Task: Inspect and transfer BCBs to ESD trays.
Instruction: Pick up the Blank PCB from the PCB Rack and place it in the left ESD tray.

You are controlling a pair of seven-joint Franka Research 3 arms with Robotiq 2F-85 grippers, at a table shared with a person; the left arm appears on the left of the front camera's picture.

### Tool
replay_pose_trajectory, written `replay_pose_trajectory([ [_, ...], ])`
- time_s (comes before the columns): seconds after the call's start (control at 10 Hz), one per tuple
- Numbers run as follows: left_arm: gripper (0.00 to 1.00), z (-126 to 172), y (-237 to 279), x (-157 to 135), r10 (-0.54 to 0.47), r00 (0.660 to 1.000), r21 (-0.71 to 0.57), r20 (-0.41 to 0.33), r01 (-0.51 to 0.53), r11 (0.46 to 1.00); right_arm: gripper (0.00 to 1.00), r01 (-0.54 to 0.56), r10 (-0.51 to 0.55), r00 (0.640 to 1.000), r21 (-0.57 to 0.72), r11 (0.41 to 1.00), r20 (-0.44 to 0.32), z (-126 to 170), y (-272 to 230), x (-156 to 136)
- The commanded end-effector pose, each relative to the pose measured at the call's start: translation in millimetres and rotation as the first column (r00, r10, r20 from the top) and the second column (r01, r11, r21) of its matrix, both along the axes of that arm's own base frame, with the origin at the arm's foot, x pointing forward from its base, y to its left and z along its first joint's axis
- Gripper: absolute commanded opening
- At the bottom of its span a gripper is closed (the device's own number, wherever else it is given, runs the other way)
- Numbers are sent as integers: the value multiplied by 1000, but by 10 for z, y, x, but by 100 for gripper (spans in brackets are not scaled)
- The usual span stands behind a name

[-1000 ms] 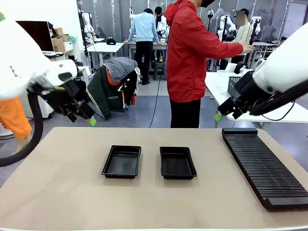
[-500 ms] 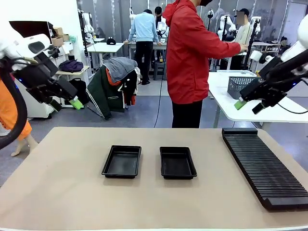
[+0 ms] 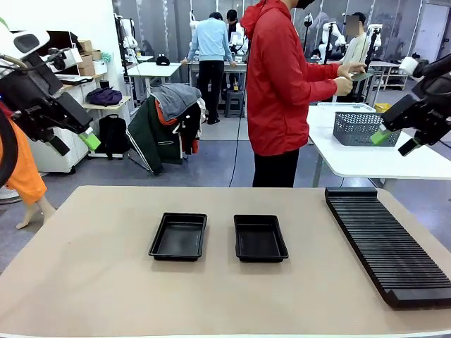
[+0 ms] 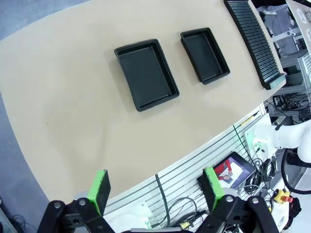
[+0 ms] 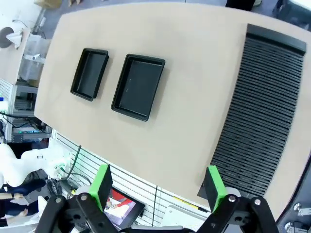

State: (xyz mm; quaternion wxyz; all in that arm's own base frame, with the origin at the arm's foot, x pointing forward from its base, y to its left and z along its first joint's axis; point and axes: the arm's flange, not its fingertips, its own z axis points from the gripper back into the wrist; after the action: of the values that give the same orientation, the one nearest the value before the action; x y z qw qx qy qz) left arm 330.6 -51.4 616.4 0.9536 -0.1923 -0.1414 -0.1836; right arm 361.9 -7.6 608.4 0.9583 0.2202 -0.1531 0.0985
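Working the rig remotely, I am looking at a job barely begun. On the tan surface (image 3: 84, 282) the left ESD tray (image 3: 178, 236) and the right ESD tray (image 3: 260, 238) are lying side by side, both empty, with the long slotted rack (image 3: 387, 239) off to their right. By my reckoning every inspection and transfer is yet to come. I am holding the left pincer (image 3: 74, 143) and the right pincer (image 3: 394, 141) high and out to the sides, each spread wide and carrying nothing, well apart from the trays. Beyond, a person in a red jacket (image 3: 278, 91) is standing by a grey mesh basket (image 3: 356, 128), hands (image 3: 344, 79) handling a thin flat piece (image 3: 356, 70), possibly a BCB, too small to confirm.
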Motion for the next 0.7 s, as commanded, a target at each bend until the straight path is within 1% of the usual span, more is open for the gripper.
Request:
replay_pose_trajectory([
  [0.0, 100, 153, 33, -107, 32, 999, 26, -11, -31, 999, 100, 47, -47, 999, 3, 999, 14, 183, -124, -130],
  [0.1, 100, 227, 34, -164, 42, 999, 29, 5, -42, 999, 100, 82, -83, 996, 13, 997, 43, 290, -223, -199],
  [0.2, 100, 272, 37, -195, 50, 999, 34, 2, -50, 998, 100, 106, -107, 993, 25, 994, 52, 358, -299, -248],
  [0.6, 100, 439, 78, -241, 96, 995, 41, 0, -96, 995, 100, 210, -217, 975, 109, 972, 49, 554, -555, -341],
])
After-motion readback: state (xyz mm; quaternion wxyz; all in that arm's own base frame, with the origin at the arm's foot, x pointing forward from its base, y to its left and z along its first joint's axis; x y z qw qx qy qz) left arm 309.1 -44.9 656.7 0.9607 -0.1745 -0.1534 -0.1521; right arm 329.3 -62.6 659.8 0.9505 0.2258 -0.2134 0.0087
